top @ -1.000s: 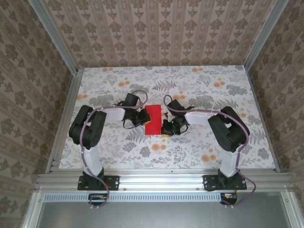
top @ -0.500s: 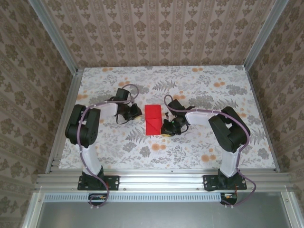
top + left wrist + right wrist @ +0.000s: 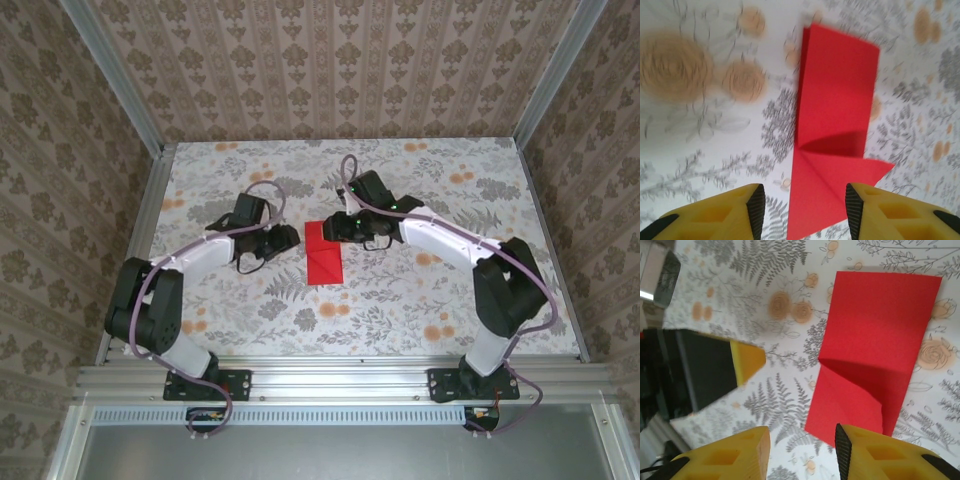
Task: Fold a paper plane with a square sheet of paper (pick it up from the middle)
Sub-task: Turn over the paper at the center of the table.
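Jaws are parting on both sides as I watch. A second ago both grippers were shut and pressing in at the paper point(image 3: 323, 252) from 9 and 3 o'clock. Now they are both letting go and backing off.

The left gripper point(image 3: 804, 197) is sitting at the paper's 9 o'clock, apart from it, with its yellow fingers spread and nothing between the pads. Its arm is swinging out wide toward the table's left edge. The right gripper point(image 3: 802, 440) is leaving the 3 o'clock side and is now hovering near the far end of the paper, around 12 to 1 o'clock. Its fingers are apart too and gripping nothing.

The paper is lying loose near the middle of the table point(image 3: 450, 300), its long axis running 12 to 6 o'clock. It is showing as a narrow strip with one diagonal fold at one end. In both wrist views that triangular flap is casting a shadow, so I am reading it as lifting a little rather than lying dead flat.

I am taking this as the end of a pressing step: the crease is made and both arms are repositioning for the next fold. The folding is looking early, with no pointed nose yet. I am keeping an eye on that flap, since it may spring open before the next fold gets going.
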Controlling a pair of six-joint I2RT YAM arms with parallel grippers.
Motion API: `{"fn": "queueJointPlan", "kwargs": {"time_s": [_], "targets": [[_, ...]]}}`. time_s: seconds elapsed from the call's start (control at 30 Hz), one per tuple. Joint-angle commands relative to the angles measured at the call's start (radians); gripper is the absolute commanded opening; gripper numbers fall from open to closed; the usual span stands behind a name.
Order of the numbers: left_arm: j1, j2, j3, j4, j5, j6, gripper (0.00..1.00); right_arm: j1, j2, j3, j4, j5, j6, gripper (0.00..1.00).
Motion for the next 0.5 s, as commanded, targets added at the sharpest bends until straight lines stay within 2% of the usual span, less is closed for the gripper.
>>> {"fn": "queueJointPlan", "kwargs": {"time_s": [0.0,0.07,0.3,0.47], "targets": [[-0.024,-0.029,-0.033,0.016,-0.018,-0.056,0.51,0.025,0.090,0.050,-0.127,0.084,-0.108,0.41],[-0.063,-0.027,-0.053,0.049,-0.014,-0.085,0.52,0.025,0.124,0.062,-0.134,0.090,-0.122,0.41],[-0.099,0.021,-0.074,0.143,0.038,-0.146,0.54,0.020,0.196,0.085,-0.135,0.110,-0.162,0.45],[-0.110,0.059,-0.055,0.165,0.054,-0.151,0.54,0.005,0.222,0.084,-0.135,0.125,-0.161,0.41]]}}
